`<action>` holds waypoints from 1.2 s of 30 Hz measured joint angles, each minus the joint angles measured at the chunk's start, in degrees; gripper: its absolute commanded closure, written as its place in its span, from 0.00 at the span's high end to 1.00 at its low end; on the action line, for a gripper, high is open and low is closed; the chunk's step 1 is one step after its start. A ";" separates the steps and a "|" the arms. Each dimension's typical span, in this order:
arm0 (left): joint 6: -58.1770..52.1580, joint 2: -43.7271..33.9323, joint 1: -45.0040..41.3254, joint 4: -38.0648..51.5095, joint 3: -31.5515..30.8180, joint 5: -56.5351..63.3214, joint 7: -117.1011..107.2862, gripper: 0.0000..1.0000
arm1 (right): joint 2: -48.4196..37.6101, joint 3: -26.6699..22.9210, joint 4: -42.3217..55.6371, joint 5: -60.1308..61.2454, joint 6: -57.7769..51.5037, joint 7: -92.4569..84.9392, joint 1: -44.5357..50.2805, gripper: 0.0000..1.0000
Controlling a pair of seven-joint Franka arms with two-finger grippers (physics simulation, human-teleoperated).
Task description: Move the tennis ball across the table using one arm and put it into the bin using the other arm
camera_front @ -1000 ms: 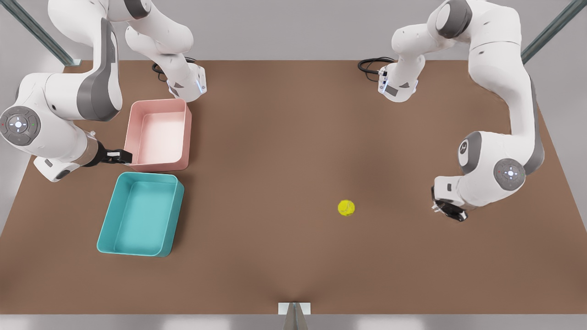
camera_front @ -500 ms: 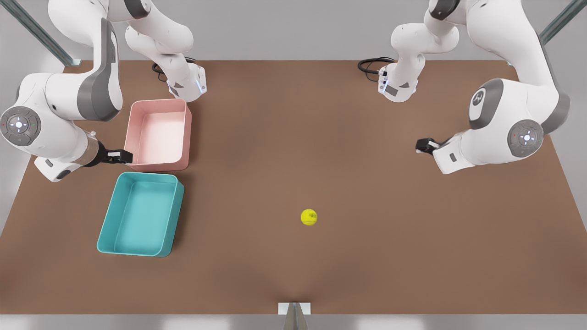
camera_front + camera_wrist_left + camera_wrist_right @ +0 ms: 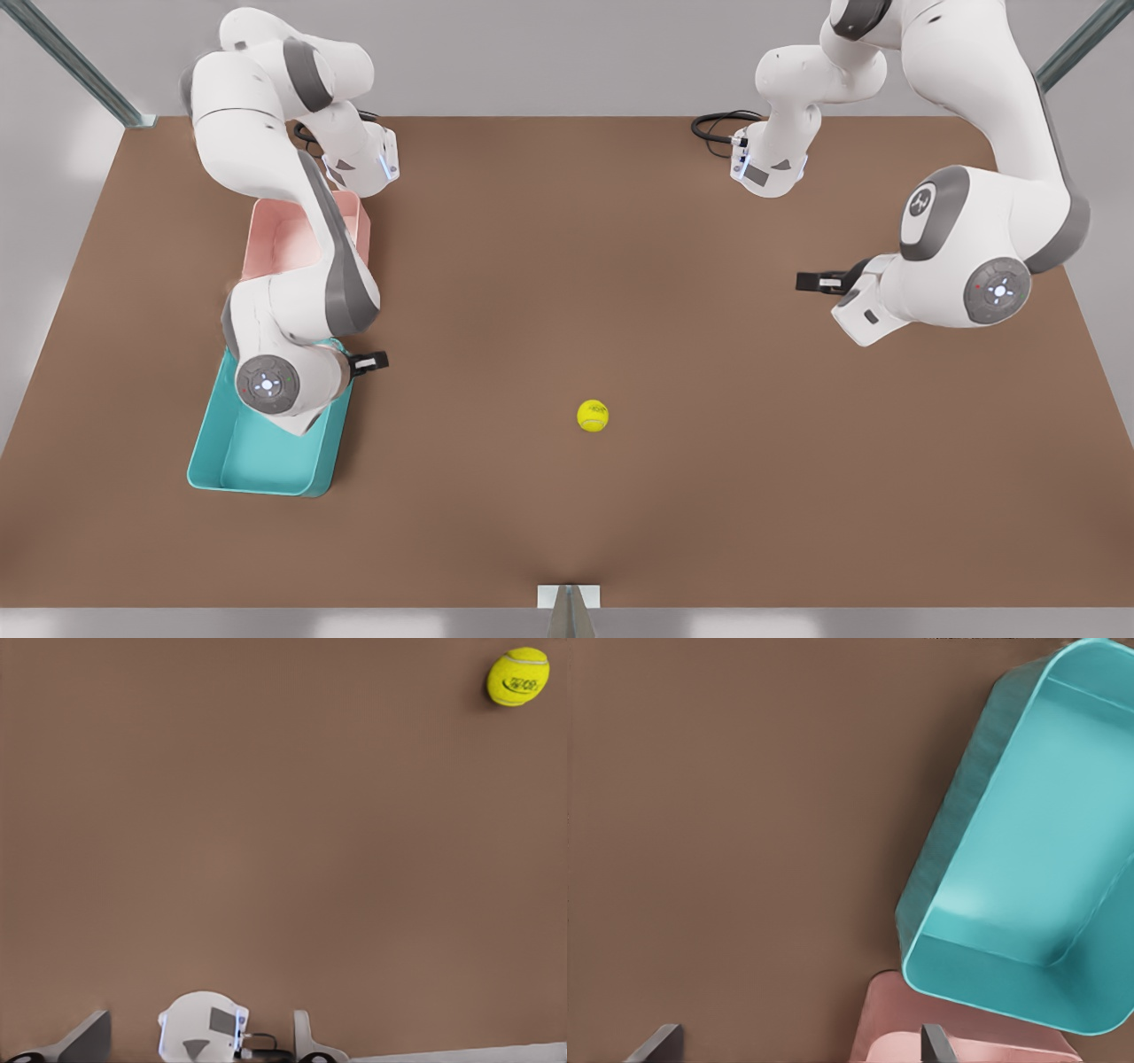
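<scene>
The tennis ball (image 3: 592,415) (image 3: 517,676) lies loose on the brown table, near its middle, with nothing touching it. The teal bin (image 3: 266,465) (image 3: 1028,859) stands at the front view's left, partly covered by the arm above it. That arm carries my right gripper (image 3: 368,361) (image 3: 796,1043), which is open and empty just past the bin's rim on the ball's side. My left gripper (image 3: 815,282) (image 3: 197,1036) hangs open and empty at the front view's right. It is well away from the ball and points across the table.
A pink tub (image 3: 279,235) (image 3: 886,1019) stands right behind the bin, half hidden by the arm. Both arm bases (image 3: 359,164) (image 3: 766,168) with black cables stand at the table's back edge. A small bracket (image 3: 567,598) sits at the front edge.
The ball rolled toward the front view's left and has nearly stopped. The arm at the right drew back from it and rose. The arm at the left swung from beside the pink tub to over the bin.
</scene>
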 measured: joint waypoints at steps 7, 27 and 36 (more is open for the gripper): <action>-0.16 0.00 0.03 -0.10 0.00 -0.03 -4.02 1.00 | 13.91 0.10 1.40 0.60 25.69 5.96 15.72 1.00; -0.28 1.55 0.12 -0.10 0.00 -0.02 -9.74 1.00 | 26.58 3.59 2.56 0.85 83.50 14.88 24.38 1.00; -0.58 1.77 1.22 -0.10 0.00 -0.06 -10.84 1.00 | 22.10 2.29 -6.40 0.53 87.18 16.54 23.53 1.00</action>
